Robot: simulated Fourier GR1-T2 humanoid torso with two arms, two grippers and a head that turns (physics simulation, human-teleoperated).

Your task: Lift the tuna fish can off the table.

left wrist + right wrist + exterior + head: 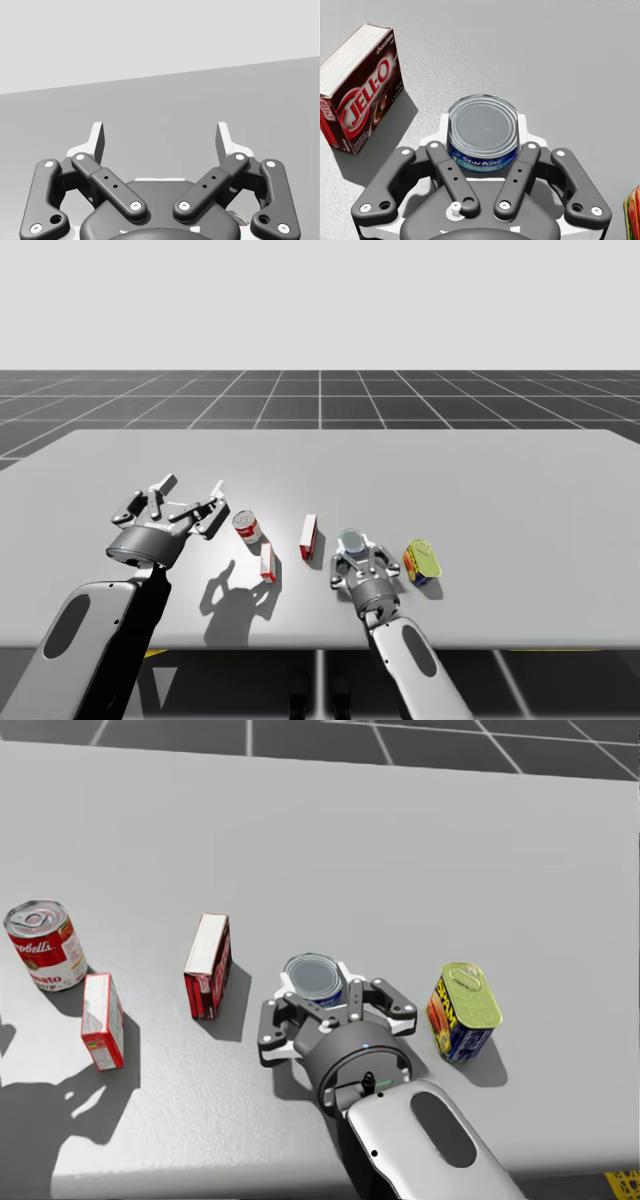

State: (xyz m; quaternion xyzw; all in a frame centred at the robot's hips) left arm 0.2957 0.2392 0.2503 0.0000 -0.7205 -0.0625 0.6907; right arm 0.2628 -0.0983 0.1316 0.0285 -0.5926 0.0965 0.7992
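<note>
Tuna can (481, 127) clamped in R end effector (481, 121), box (362, 85) near; L end effector (160, 140) wide.

— What sits at my right gripper (320, 998)?
— The tuna fish can (481, 125) is between its fingers, which touch it from both sides.
— And to the gripper's left?
— Nearest is the upright box (207, 965), on the table (400, 840) and slightly ahead of the gripper. Further left is the small box (102, 1020), about level with the gripper. Just behind that box is the tall round can (45, 945), furthest left of the three.
— To its right?
— The flat-sided can (463, 1010) stands on end, near the fingers but apart from them.
— My left gripper (190, 487)?
— It is over the table to the left of the tall round can, with its fingers spread wide.
</note>
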